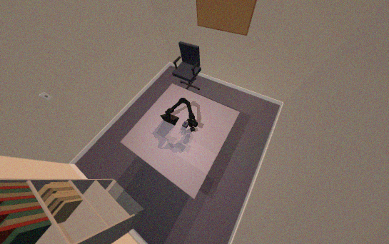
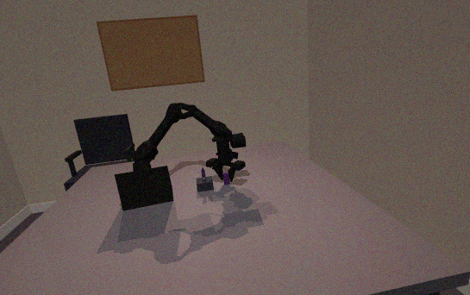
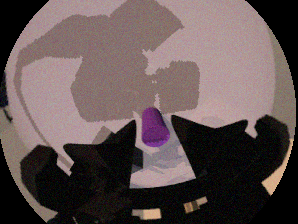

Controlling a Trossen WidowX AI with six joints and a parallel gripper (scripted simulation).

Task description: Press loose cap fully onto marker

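The purple cap point(image 2: 226, 178) point(image 3: 155, 131) stands upright on the table point(image 2: 317, 241) point(image 1: 205, 157), apart from the holder. The grey holder block point(image 2: 205, 185) point(image 1: 185, 124) stands between the cap and the arm's base. The marker point(image 2: 203, 173) stands upright in it, its purple tip bare. My gripper point(image 2: 227, 179) point(image 3: 153, 120) points down and is open, with one fingertip on each side of the cap. The wrist view shows narrow gaps between the cap and both fingertips. The cap cannot be made out in the top view.
The arm's black base box point(image 2: 145, 190) point(image 1: 170, 119) stands to the left of the holder block in the exterior view. An office chair point(image 1: 188, 64) point(image 2: 103, 140) is behind the table's far edge. A shelf unit point(image 1: 66, 214) is at the lower left of the top view.
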